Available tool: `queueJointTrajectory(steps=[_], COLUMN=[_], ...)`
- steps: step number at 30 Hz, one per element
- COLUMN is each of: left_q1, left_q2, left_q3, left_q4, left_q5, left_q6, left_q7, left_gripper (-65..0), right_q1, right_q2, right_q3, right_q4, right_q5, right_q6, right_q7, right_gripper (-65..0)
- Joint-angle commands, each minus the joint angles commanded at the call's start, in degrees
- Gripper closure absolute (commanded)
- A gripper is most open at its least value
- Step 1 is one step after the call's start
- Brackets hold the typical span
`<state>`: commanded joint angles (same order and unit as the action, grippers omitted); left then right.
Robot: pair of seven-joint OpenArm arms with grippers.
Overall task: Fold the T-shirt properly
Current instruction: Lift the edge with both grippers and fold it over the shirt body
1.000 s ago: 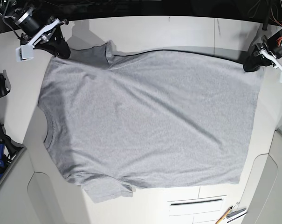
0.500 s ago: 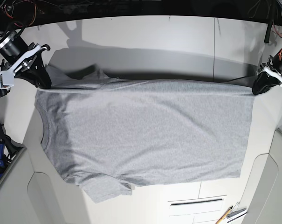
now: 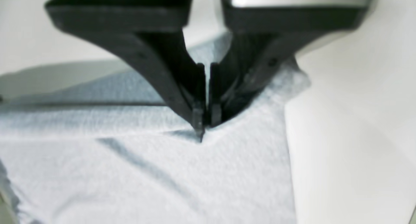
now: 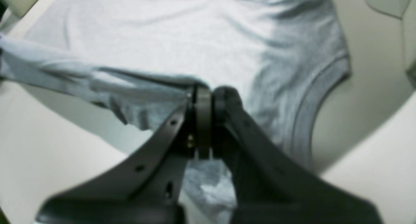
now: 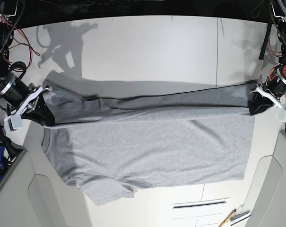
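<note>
Pencil (image 5: 226, 218) appears in the base view, neither wrist view.

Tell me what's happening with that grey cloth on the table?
The robot is partway through folding the light grey cotton T-shirt. Its black left gripper and black right gripper are each closed on the fabric, near opposite ends of one long edge. That edge is held across the rest of the shirt, which lies spread on the white table. The fold is not yet finished.
</note>
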<state>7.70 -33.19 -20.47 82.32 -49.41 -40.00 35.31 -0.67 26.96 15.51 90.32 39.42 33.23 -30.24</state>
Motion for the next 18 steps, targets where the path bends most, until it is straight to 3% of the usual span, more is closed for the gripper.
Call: queueJointTrajectory(steps=[10, 15, 16, 17, 18], left_q1=[-5.0, -5.0, -5.0, -5.0, -5.0], left_q2=[1.1, 1.1, 1.2, 1.1, 1.1], left_q3=[0.3, 0.3, 0.3, 0.3, 0.3], left_q4=[-8.5, -10.3, -10.4, -10.4, -10.4], left_q5=[1.1, 3.0, 3.0, 3.0, 3.0], left_q6=[0.0, 0.0, 0.0, 0.0, 0.0], left_q7=[-3.2, -5.6, -5.6, -5.8, -6.3], left_gripper=[0.0, 0.0, 0.0, -2.3, -9.9], right_q1=[15.5, 17.8, 17.8, 17.8, 17.8], right_q2=[-0.5, -2.8, -3.4, -4.0, -4.6], right_q3=[-15.1, -16.7, -16.7, -16.7, -16.7], right_q4=[-15.0, -19.7, -20.3, -20.8, -21.2], right_q5=[-5.0, -6.3, -6.6, -6.9, -7.3], right_q6=[-0.15, -0.48, -0.48, -0.48, -0.48], right_q7=[0.1, 2.2, 2.6, 2.9, 3.1], right_gripper=[0.0, 0.0, -2.6, -10.0, -18.0])
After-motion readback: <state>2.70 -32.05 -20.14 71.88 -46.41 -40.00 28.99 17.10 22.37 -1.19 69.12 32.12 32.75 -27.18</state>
